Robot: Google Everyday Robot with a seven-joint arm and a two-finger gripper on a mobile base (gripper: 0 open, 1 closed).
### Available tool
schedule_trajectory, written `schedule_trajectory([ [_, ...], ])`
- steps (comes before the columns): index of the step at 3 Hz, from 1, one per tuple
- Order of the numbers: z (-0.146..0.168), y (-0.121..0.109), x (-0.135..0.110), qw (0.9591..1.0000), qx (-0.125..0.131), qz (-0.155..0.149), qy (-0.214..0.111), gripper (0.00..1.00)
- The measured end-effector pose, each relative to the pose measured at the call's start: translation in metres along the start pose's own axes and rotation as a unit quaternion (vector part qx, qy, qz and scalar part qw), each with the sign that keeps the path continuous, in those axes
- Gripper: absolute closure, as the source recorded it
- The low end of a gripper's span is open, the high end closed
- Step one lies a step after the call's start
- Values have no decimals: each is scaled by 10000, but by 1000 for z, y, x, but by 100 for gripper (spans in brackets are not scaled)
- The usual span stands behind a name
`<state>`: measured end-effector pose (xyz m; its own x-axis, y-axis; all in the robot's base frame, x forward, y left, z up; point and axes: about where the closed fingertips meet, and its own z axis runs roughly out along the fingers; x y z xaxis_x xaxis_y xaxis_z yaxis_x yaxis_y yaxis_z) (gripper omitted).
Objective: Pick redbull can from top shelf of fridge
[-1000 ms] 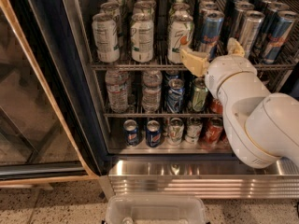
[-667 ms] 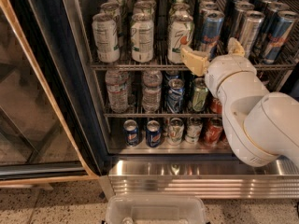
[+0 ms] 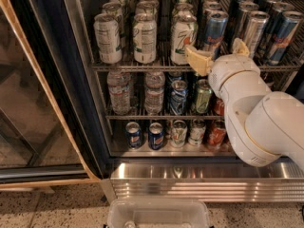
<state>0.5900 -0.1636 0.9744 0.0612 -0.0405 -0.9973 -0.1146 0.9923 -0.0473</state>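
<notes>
The fridge (image 3: 190, 182) stands open with three wire racks of drinks. On the top shelf (image 3: 137, 67) several redbull cans stand in rows at the right. The nearest redbull can (image 3: 217, 28) is at the shelf's front, just right of a 7up can (image 3: 184, 39). My gripper (image 3: 218, 52) is at the front rail of the top shelf, right in front of that can. Its two pale fingers (image 3: 198, 59) are spread apart, one on each side of the can's lower part, not closed on it. My white arm (image 3: 261, 122) covers the right of the lower racks.
White-green cans (image 3: 108, 37) fill the left of the top shelf. More redbull cans (image 3: 282, 34) stand at the far right. Water bottles (image 3: 118, 91) and cans are on the middle rack, short cans (image 3: 155, 134) on the bottom one. The glass door (image 3: 33, 103) is swung open at left. A clear plastic bin (image 3: 159, 215) sits on the floor below.
</notes>
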Motion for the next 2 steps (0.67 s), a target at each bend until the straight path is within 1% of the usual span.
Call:
schedule_trajectory([
  [1, 11, -5, 1, 10000, 69, -57, 34, 33],
  [2, 11, -5, 1, 10000, 69, -57, 34, 35],
])
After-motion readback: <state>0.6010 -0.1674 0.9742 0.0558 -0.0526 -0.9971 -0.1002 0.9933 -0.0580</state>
